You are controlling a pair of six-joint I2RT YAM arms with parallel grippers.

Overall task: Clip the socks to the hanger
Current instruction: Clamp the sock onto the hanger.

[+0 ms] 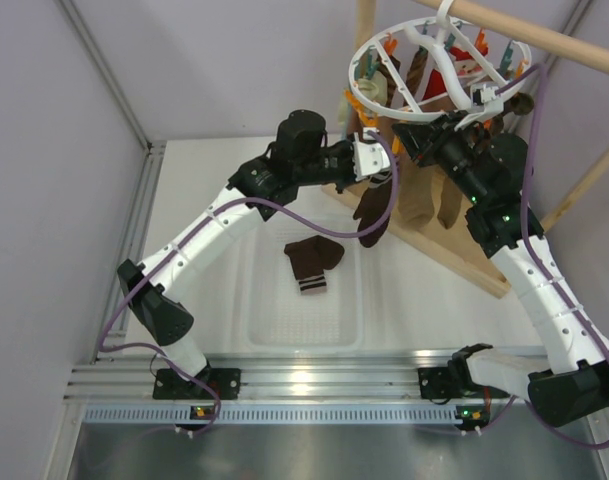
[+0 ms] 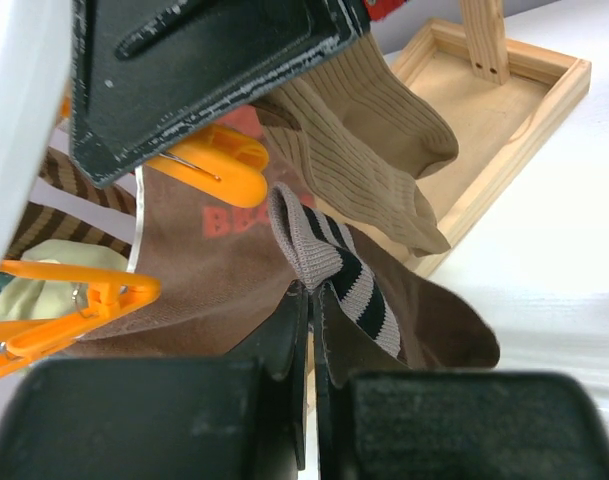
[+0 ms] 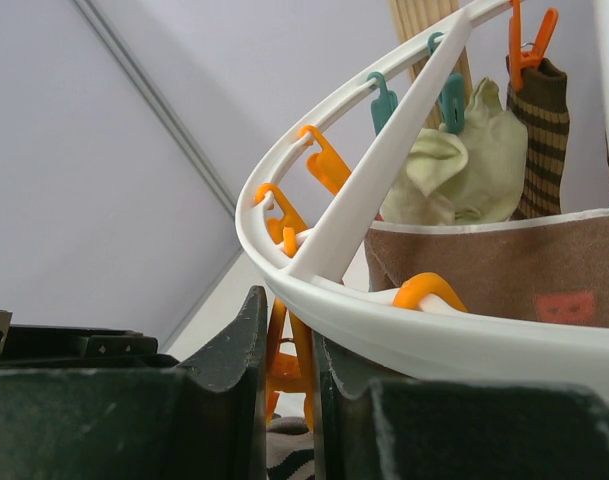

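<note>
One dark brown sock (image 1: 374,215) hangs from my left gripper (image 1: 369,160), just below the near rim of the white ring hanger (image 1: 384,105). In the left wrist view my left gripper (image 2: 312,292) is shut on that sock's striped cuff (image 2: 329,255). A second brown sock (image 1: 312,262) lies in the clear tray. My right gripper (image 1: 414,135) sits under the hanger's rim (image 3: 434,330). In the right wrist view the right gripper (image 3: 289,320) is shut on an orange peg (image 3: 289,370) that dangles from the rim, with the striped cuff (image 3: 284,455) right below it.
A wooden stand (image 1: 454,245) with a slanted rod (image 1: 544,35) carries the hanger. Tan socks (image 1: 424,200), a pale green cloth (image 3: 464,170), a striped sock (image 3: 544,130) and a brown cloth (image 3: 504,270) hang there. The clear tray (image 1: 254,320) sits between the arms.
</note>
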